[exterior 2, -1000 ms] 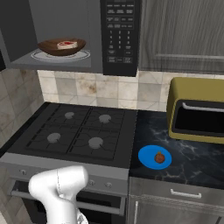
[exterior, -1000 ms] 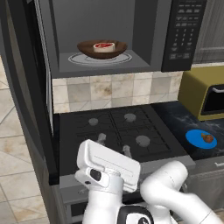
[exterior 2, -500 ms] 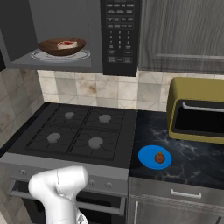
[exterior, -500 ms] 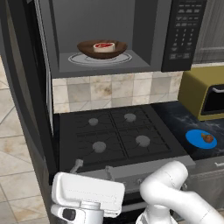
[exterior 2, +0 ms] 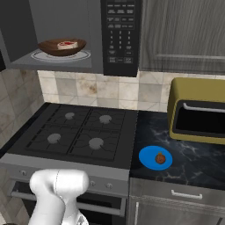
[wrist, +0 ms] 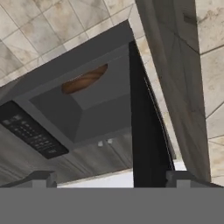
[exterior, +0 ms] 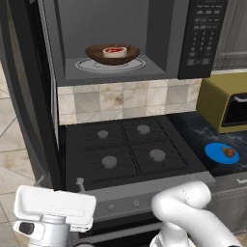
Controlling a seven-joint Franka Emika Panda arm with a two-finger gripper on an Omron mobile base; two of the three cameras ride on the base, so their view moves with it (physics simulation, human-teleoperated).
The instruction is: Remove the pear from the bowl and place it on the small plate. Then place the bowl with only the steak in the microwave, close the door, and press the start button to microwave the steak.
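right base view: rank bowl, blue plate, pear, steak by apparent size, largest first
1. bowl, widest, though it sits farther from the camera than the plate
2. small plate, clearly narrower
3. steak in the bowl
4. pear on the plate

Steak over pear is unsure: the steak is farther off and partly sunk in the bowl.

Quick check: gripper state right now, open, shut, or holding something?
Gripper: open, holding nothing; its tips stand wide apart below the microwave's door.

Dark marbled counter (exterior 2: 193,162), small plate (exterior 2: 149,158) and yellow oven (exterior 2: 200,110) on it
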